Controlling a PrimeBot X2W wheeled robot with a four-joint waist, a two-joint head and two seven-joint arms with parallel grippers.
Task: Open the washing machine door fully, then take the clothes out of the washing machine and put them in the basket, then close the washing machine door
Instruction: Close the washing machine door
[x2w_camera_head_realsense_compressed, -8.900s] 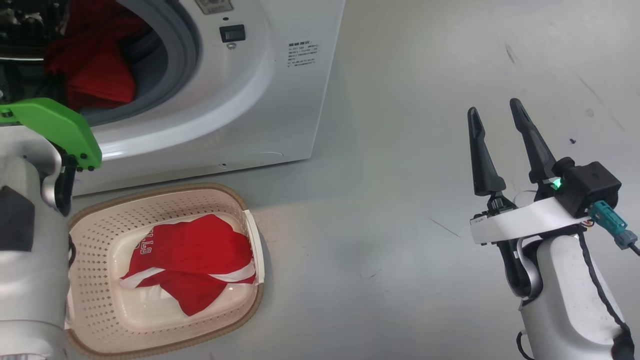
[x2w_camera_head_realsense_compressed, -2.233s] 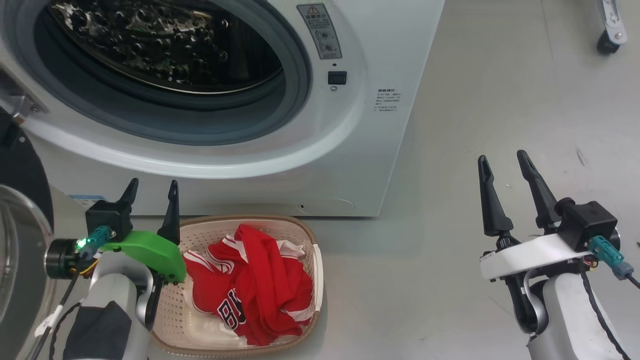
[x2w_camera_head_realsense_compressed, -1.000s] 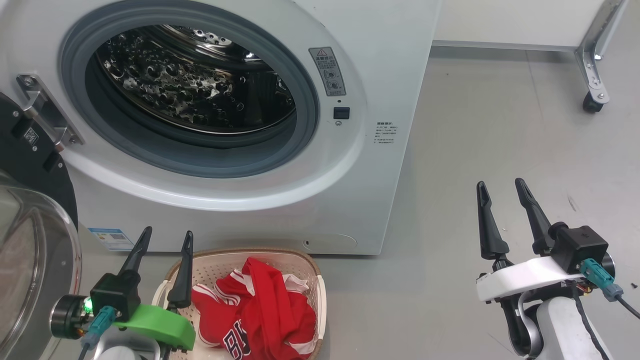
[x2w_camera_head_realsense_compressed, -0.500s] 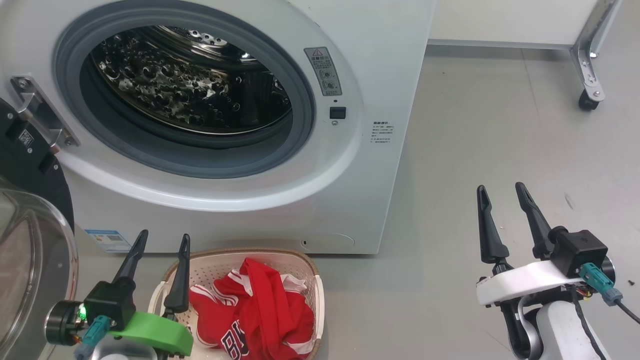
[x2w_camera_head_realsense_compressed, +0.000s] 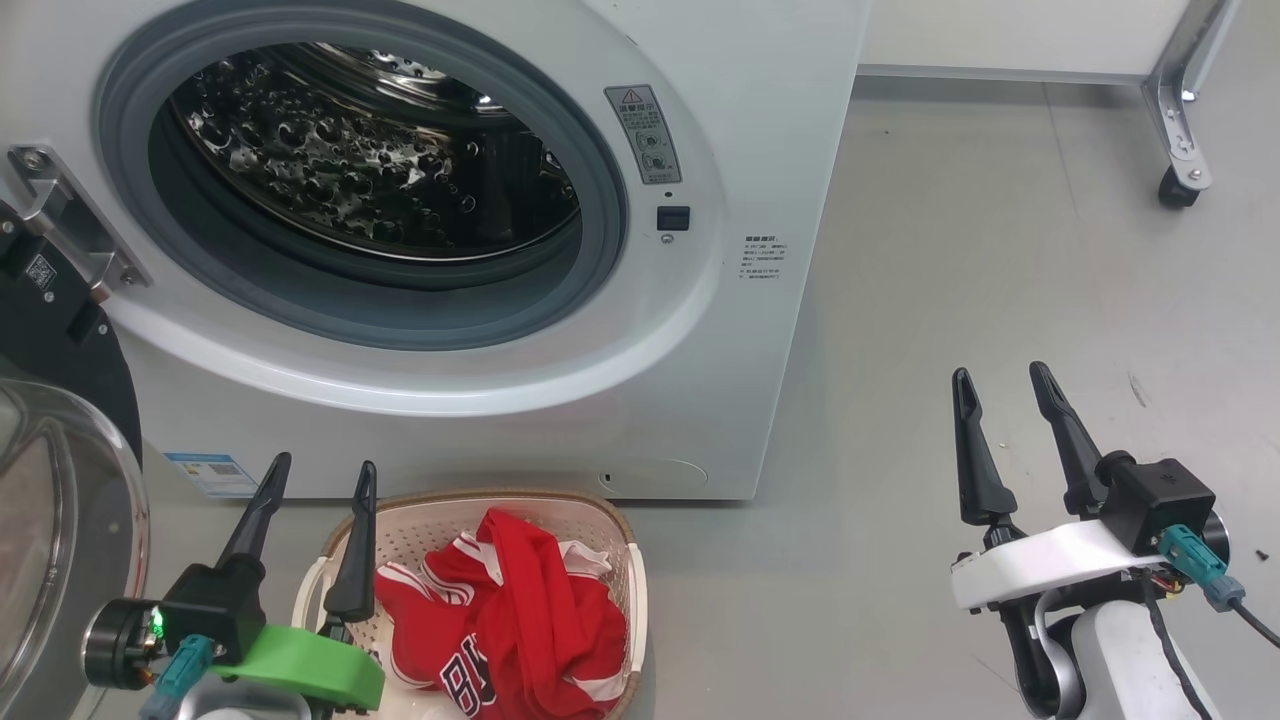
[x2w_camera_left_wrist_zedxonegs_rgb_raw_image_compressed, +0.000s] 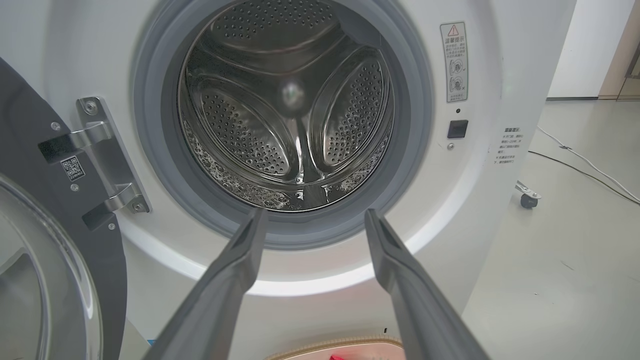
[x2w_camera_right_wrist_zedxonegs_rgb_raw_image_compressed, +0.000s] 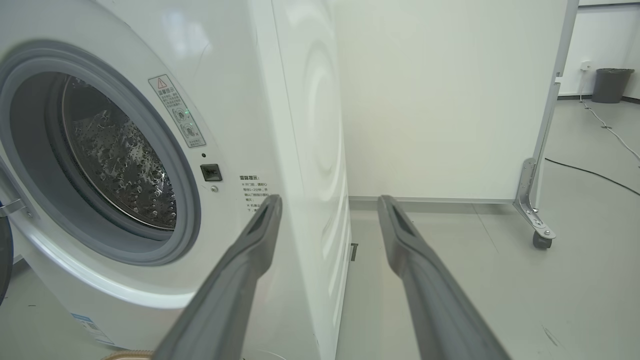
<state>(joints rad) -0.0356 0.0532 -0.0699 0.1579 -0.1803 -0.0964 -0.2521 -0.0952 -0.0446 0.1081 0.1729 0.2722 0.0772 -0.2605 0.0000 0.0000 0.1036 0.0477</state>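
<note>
Machine: the big white front-loading washing machine (x2w_camera_head_realsense_compressed: 770, 120) is a smooth, boxy cabinet. A matte grey rubber ring (x2w_camera_head_realsense_compressed: 600, 230) lines its round mouth, and behind that gleams the perforated steel drum (x2w_camera_head_realsense_compressed: 370, 150), dimpled and shiny.
Door: the round washing machine door (x2w_camera_head_realsense_compressed: 50, 500), glossy black at the rim with a bulging clear glass bowl, stands swung out at the left on a bright metal hinge bracket (x2w_camera_head_realsense_compressed: 70, 220).
Clothes: the soft bright red jerseys with white trim (x2w_camera_head_realsense_compressed: 520, 620) lie crumpled in the basket, with dark lettering showing on one fold.
Basket: the small cream plastic basket (x2w_camera_head_realsense_compressed: 638, 600), with perforated sides and a brown woven-look rim, sits on the floor just in front of the machine's base.
Left gripper (x2w_camera_head_realsense_compressed: 323, 461): the two long dark tapered fingers are spread apart. They grip nothing and hang over the basket's left end, beside the open door.
Right gripper (x2w_camera_head_realsense_compressed: 1000, 369): the fingers are spread and empty, over bare floor well right of the machine.
Surroundings: there is a smooth grey floor (x2w_camera_head_realsense_compressed: 950, 250), a metal leg with a black caster (x2w_camera_head_realsense_compressed: 1180, 150) and a dark cable (x2w_camera_right_wrist_zedxonegs_rgb_raw_image_compressed: 590, 172) on the floor.
</note>
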